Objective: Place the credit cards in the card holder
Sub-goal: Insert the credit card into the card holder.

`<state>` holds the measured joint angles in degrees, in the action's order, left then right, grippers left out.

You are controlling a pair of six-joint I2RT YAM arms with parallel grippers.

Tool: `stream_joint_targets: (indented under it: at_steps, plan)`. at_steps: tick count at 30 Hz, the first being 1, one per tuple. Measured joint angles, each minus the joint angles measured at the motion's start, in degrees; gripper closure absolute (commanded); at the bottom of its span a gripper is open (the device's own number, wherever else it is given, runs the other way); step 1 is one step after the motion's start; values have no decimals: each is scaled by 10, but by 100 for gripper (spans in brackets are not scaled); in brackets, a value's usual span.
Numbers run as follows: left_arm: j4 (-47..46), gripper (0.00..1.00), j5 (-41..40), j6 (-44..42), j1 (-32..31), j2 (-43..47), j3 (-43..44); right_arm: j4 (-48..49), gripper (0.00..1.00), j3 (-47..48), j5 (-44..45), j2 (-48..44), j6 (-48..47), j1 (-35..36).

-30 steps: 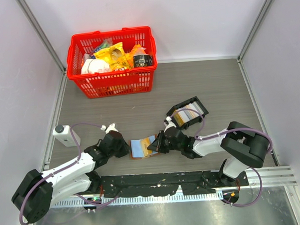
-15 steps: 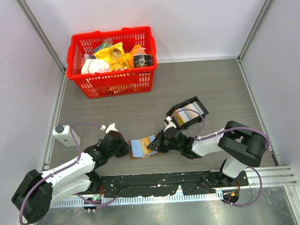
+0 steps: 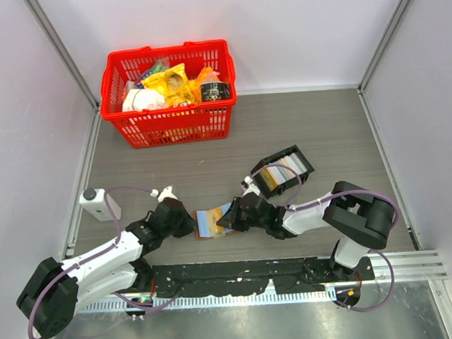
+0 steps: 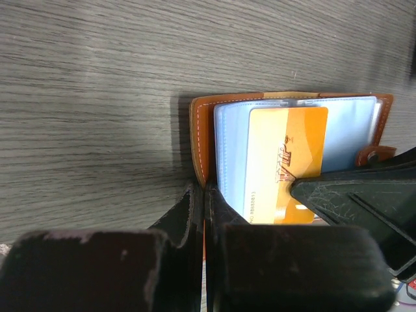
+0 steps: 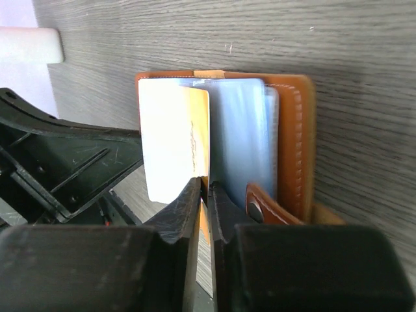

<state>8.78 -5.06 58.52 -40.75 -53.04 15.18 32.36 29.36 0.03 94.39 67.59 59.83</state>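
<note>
The card holder (image 3: 212,221) lies open on the tabletop (image 3: 321,120) between my two arms. A yellow-orange card (image 4: 286,166) sits in its clear blue sleeves. My left jaws (image 4: 203,195) are pressed together on the holder's left edge. My right jaws (image 5: 203,192) are narrow, around the card's edge. Behind, a black tray (image 3: 281,171) holds more cards, and a red basket (image 3: 170,93) holds snack packs.

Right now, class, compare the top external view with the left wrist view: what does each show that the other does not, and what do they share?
Only the top external view shows the red basket, the black tray of cards and both arms whole. Only the left wrist view shows the lettering on the yellow-orange card and the left claw pinching the card holder edge. Both show the open card holder, that card and the grey table.
</note>
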Motion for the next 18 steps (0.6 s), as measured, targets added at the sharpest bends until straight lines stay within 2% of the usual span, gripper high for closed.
stream_joint_targets:
  at_steps: [4, 5, 11, 18]
  plan:
    - [0, 100, 0, 0, 0, 2, 0, -90, 66, 29, 31, -22, -25, 2]
    - [0, 100, 0, 0, 0, 4, 0, -113, 64, 34, 41, -31, -34, 3]
    - [2, 100, 0, 0, 0, 15, 0, -211, 62, 70, 81, -51, -80, 3]
    - [0, 100, 2, -2, 0, 9, 0, -217, 62, 83, 66, -37, -104, 3]
